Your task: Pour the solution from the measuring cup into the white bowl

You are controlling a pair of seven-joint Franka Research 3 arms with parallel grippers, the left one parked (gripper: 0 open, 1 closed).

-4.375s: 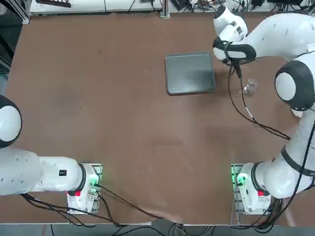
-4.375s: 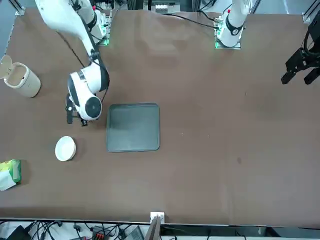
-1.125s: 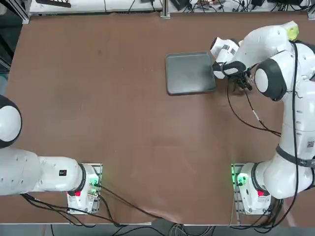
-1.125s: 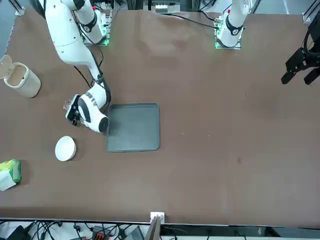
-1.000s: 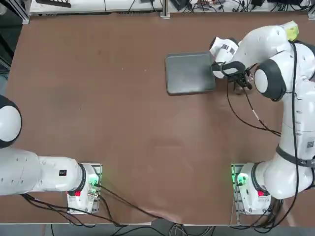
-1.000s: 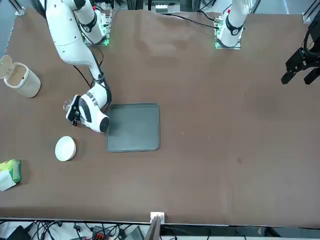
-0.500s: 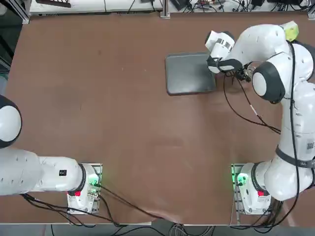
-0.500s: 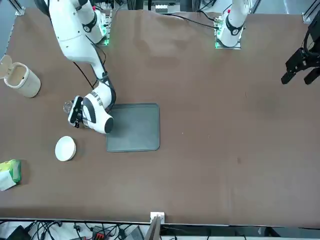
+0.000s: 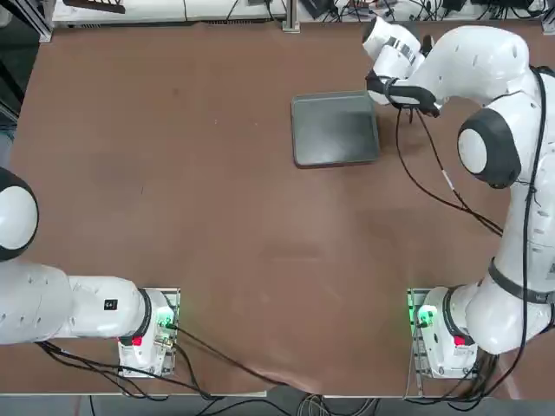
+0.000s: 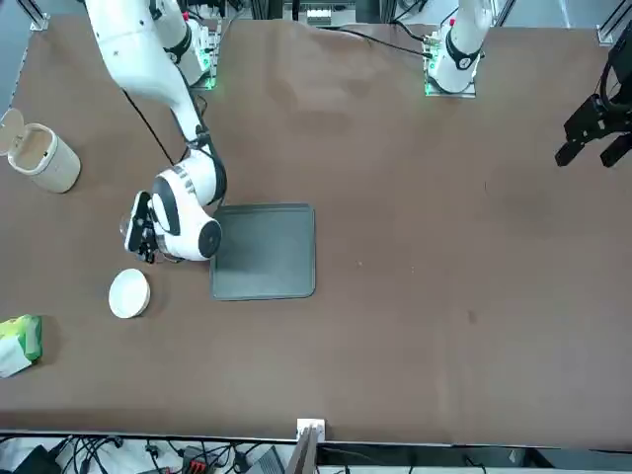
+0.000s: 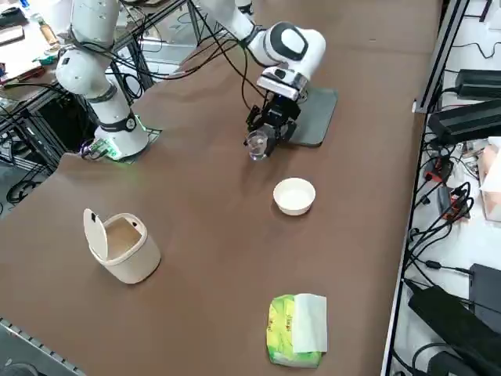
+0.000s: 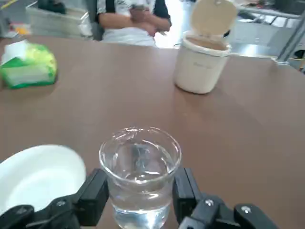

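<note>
My right gripper (image 12: 139,193) is shut on the measuring cup (image 12: 139,174), a tiny clear cup with clear liquid in it. The black fingers (image 12: 93,196) press on both sides of the cup and keep it upright. In the right side view the measuring cup (image 11: 257,146) hangs below the gripper (image 11: 264,138), beside the tray and short of the white bowl (image 11: 294,196). From the front, the gripper (image 10: 138,229) is a little behind the white bowl (image 10: 129,293). The wrist view shows the bowl (image 12: 38,179) low beside the cup. The arm hides both from the top view.
A dark grey tray (image 9: 336,130) lies just beside the gripper. A cream bin with a flipped lid (image 11: 121,247) and a green tissue pack (image 11: 297,329) sit toward the robot's right edge. A person with folded arms (image 12: 131,19) sits beyond the table.
The cup stood alone on the table at first. The gripper has since shut on it, and now carries it toward the white bowl and the table's far edge.
</note>
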